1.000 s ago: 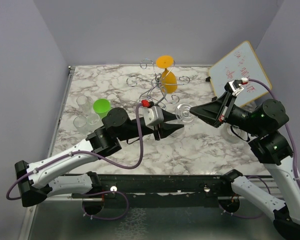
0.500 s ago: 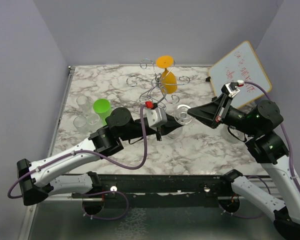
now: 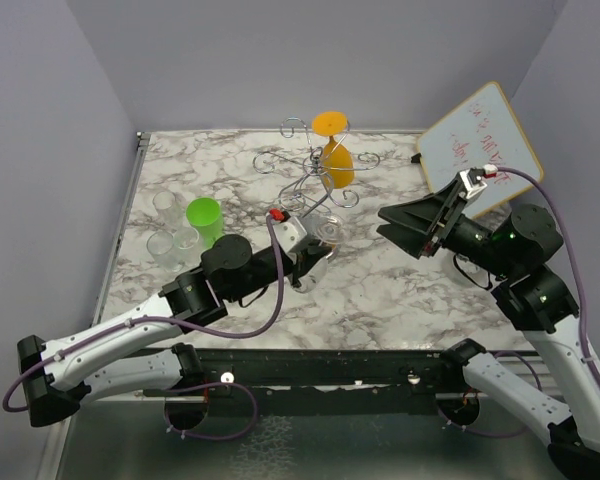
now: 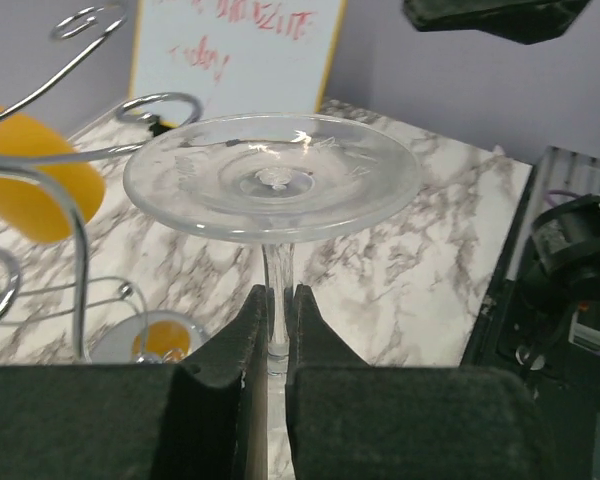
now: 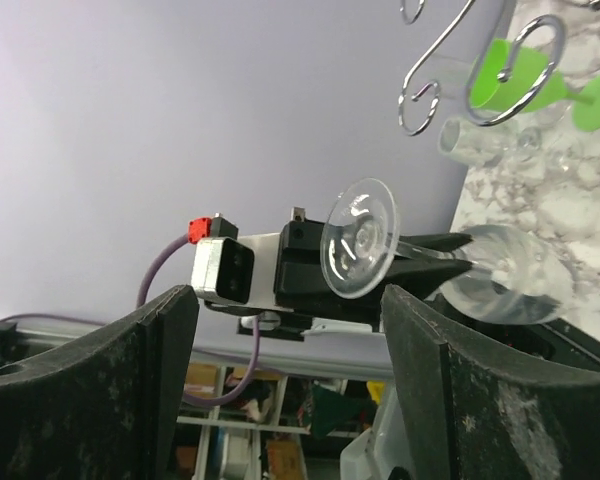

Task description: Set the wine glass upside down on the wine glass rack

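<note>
- A cluster of clear glasses (image 3: 164, 242) stands near the left edge of the marbled surface (image 3: 230, 170). Whether anything is in them cannot be told.
- A green glass (image 3: 203, 214) sits just to the right of the cluster, touching or nearly touching it.
- The left pincer (image 3: 315, 258) reaches in over the middle of the surface. Its two dark fingers (image 4: 230, 345) are pressed together on the thin stem of the wine glass (image 3: 327, 235).
- That glass is clear and is held off the surface, just on the near side of the rack and not on it. In the left wrist view its round foot faces up, above the fingers, and the bowl is hidden behind the fingers. The right wrist view shows the foot on one side of the pinching fingers and the bowl on the other.
- The wine glass rack (image 3: 305, 165) stands at the middle of the far edge, with its chrome scroll arms spreading out.
- An orange glass (image 3: 337, 163) hangs upside down in the rack, with its flat foot on top.
- The right pincer (image 3: 384, 222) hovers to the right of the held glass. It is spread wide, touches nothing, and points at the glass's foot.
- A whiteboard (image 3: 477, 140) with red writing leans at the far right corner.
</note>
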Controlling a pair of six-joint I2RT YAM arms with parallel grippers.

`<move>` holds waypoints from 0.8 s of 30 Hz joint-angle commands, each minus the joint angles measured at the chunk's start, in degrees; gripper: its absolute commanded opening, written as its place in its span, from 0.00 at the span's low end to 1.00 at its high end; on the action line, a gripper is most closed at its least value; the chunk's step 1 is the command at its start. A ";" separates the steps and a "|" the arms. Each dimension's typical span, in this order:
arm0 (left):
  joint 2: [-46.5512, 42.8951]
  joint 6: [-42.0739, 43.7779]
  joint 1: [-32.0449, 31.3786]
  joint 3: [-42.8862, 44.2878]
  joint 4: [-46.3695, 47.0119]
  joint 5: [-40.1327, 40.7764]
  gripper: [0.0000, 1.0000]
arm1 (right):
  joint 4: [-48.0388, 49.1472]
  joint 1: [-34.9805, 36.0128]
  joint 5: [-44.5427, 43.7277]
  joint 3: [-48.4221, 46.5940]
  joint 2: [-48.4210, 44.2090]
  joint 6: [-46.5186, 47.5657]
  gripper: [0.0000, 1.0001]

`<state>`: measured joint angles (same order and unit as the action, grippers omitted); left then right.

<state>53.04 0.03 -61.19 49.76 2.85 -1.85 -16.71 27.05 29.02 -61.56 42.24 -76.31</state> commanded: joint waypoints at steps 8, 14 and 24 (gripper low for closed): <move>-5.85 -4.21 1.31 -1.13 -4.27 23.47 0.00 | -6.73 -0.05 -12.38 1.19 -2.06 7.07 0.79; -3.19 -6.91 5.62 -2.24 2.85 17.61 0.00 | -6.15 -0.01 -12.89 2.11 -2.17 7.32 0.79; 1.45 -11.78 16.33 -4.93 12.55 -6.81 0.00 | -5.61 -0.01 -13.26 2.19 -2.87 8.25 0.77</move>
<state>54.08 -9.89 -46.26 45.71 7.33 3.29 -22.02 27.05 17.39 -59.20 40.05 -69.52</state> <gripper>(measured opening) 0.052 0.778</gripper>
